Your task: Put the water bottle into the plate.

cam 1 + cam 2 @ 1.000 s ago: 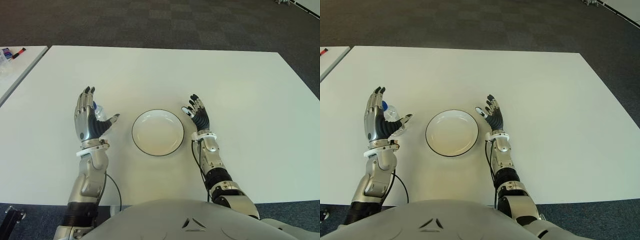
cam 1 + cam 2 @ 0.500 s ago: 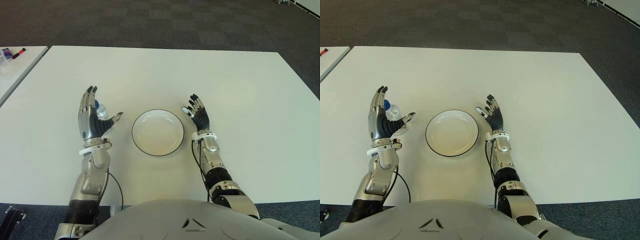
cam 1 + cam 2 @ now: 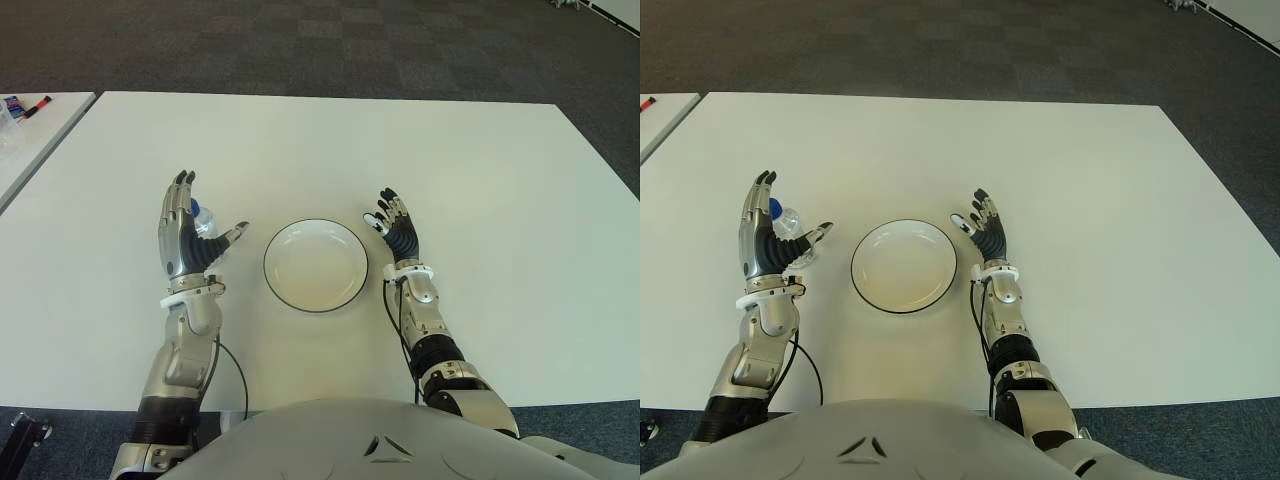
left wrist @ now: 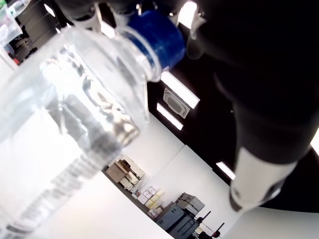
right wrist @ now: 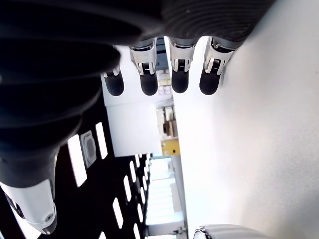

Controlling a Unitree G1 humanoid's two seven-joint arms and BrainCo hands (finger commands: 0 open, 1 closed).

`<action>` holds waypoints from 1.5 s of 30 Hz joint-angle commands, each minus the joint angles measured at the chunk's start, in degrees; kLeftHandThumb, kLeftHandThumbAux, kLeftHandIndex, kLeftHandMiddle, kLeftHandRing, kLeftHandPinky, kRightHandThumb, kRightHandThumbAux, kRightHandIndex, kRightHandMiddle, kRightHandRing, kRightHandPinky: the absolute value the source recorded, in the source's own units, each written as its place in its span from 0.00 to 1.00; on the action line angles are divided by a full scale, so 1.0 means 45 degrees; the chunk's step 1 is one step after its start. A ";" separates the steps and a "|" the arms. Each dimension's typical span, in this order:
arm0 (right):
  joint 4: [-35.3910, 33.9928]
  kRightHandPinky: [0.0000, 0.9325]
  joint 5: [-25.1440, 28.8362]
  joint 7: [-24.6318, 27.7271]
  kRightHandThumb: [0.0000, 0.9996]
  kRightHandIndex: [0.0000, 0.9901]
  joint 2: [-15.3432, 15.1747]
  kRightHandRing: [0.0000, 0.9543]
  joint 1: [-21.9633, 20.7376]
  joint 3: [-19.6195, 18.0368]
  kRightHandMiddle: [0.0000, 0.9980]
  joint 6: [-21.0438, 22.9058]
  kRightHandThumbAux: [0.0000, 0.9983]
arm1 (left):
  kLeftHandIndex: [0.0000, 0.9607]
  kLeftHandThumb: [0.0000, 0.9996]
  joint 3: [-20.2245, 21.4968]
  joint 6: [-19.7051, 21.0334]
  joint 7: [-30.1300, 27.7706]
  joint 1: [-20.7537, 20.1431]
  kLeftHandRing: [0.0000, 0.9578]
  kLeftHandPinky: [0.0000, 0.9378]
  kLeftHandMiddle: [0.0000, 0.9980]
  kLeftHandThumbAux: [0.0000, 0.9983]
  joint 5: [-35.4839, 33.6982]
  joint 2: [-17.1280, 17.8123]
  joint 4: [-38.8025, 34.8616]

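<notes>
eye views: head-mounted stereo pair, looking forward and down, sharing the broad white rectangular table [image 3: 470, 160] | left wrist view: very near, past the clear plastic blue-capped water bottle [image 4: 75, 109] | right wrist view: close behind its dark fingertips [image 5: 179, 82]

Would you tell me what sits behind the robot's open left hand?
A clear water bottle with a blue cap shows between the left hand's fingers and thumb. The palm covers its lower body, so contact is unclear.
</notes>
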 commanded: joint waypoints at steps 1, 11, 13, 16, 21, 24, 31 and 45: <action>0.0645 0.03 0.0026 -0.0093 0.04 0.00 0.0136 0.00 0.0490 -0.0042 0.00 0.0536 0.67 | 0.01 0.00 -0.0113 0.0004 -0.0228 0.0013 0.00 0.00 0.00 0.76 -0.0202 -0.0124 0.0323; 0.0736 0.03 0.0028 -0.0126 0.03 0.00 0.0129 0.00 0.0431 -0.0059 0.00 0.0545 0.68 | 0.00 0.00 -0.0092 -0.0212 -0.0246 -0.0191 0.00 0.00 0.01 0.77 -0.0363 -0.0124 0.0768; 0.0753 0.03 0.0035 -0.0110 0.03 0.00 0.0128 0.00 0.0428 -0.0061 0.00 0.0513 0.68 | 0.00 0.00 -0.0086 -0.0320 -0.0224 -0.0283 0.00 0.00 0.02 0.78 -0.0425 -0.0116 0.0969; 0.0777 0.03 0.0051 -0.0072 0.03 0.00 0.0119 0.00 0.0422 -0.0065 0.00 0.0521 0.68 | 0.01 0.00 -0.0019 -0.0589 -0.0128 -0.0650 0.01 0.00 0.03 0.78 -0.0619 -0.0126 0.1718; 0.0822 0.03 0.0042 -0.0041 0.03 0.00 0.0089 0.00 0.0400 -0.0063 0.00 0.0547 0.67 | 0.03 0.00 0.0141 -0.0824 0.0073 -0.1143 0.05 0.02 0.08 0.78 -0.0746 -0.0153 0.2794; 0.0854 0.03 0.0047 -0.0027 0.03 0.00 0.0074 0.00 0.0400 -0.0075 0.00 0.0521 0.67 | 0.05 0.00 0.0164 -0.0654 0.0325 -0.1293 0.08 0.04 0.10 0.78 -0.0580 -0.0175 0.3165; 0.0843 0.03 0.0030 -0.0051 0.03 0.00 0.0072 0.00 0.0412 -0.0079 0.00 0.0460 0.68 | 0.07 0.00 0.0006 0.0183 0.0480 -0.1394 0.09 0.08 0.11 0.78 -0.0252 -0.0178 0.3248; 0.0833 0.03 -0.0008 -0.0045 0.02 0.00 0.0036 0.00 0.0412 -0.0054 0.00 0.0455 0.67 | 0.06 0.00 -0.0167 0.0894 0.0285 -0.1497 0.08 0.09 0.10 0.78 -0.0484 -0.0288 0.3161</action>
